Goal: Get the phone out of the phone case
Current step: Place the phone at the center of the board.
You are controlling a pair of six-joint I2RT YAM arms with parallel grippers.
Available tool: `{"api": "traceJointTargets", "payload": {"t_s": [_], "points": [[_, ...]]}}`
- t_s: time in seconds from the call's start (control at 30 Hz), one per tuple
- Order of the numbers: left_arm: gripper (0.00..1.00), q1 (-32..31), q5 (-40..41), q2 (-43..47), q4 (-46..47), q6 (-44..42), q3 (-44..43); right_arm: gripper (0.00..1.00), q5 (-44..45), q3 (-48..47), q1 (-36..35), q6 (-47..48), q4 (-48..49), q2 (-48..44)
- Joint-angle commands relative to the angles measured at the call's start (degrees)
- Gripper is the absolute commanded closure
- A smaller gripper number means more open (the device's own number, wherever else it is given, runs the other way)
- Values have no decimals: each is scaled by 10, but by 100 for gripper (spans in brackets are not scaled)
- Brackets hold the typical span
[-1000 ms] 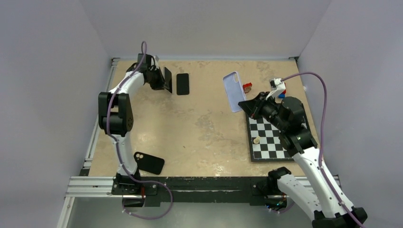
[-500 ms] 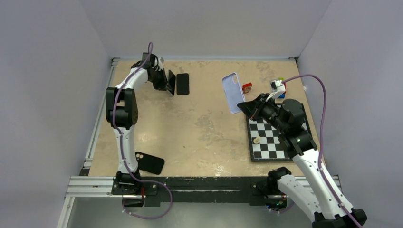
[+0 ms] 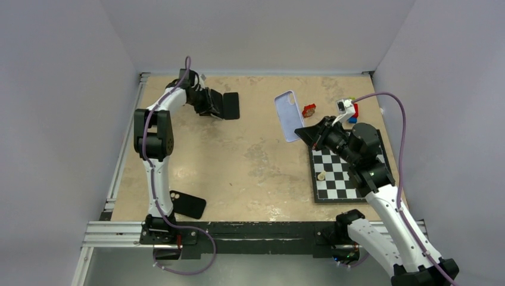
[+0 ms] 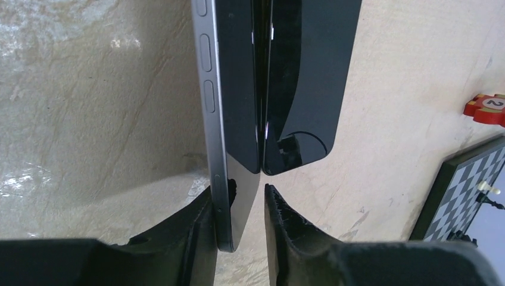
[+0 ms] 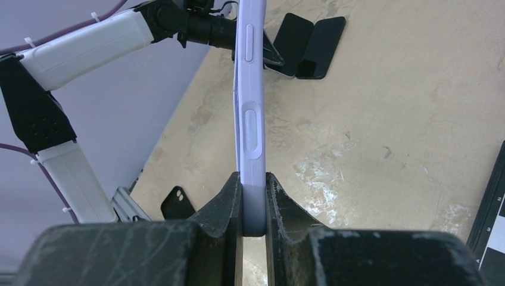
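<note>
Phone [image 4: 235, 107] sits tilted between the fingers of the left gripper [image 4: 238, 199] at the far left of the table [image 3: 256, 167], beside a second black handset [image 4: 304, 89] (whether those fingers actually pinch it is unclear), while the right gripper [image 5: 253, 182] clamps the lavender phone case [image 5: 250, 119], its top cut off.

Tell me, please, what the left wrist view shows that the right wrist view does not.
Only left wrist: side buttons on the phone and a red chip. Only right wrist: the lilac case clamped in the right gripper, the left arm, a black case by the rail. Both: that phone at the left gripper, a black slab lying beside it, the checkerboard.
</note>
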State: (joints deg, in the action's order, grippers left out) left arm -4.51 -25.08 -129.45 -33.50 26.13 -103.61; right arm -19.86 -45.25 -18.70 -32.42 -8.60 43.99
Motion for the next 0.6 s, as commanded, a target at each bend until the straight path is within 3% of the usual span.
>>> {"api": "traceJointTargets", "payload": {"t_s": [0.0,0.1,0.17,0.37,0.57], "points": [[57,1,5,0,11,18,1,100,-16,3,0,-8,37,2],[44,2,11,0,4,18,-4,100,-18,5,0,-8,39,5],[29,2,16,-1,-2,15,-10,100,-19,5,0,-8,39,7],[3,2,64,10,-40,9,-30,100,-14,6,0,-8,31,15],[0,2,188,65,-108,31,-39,100,-3,2,0,-16,16,52]]}}
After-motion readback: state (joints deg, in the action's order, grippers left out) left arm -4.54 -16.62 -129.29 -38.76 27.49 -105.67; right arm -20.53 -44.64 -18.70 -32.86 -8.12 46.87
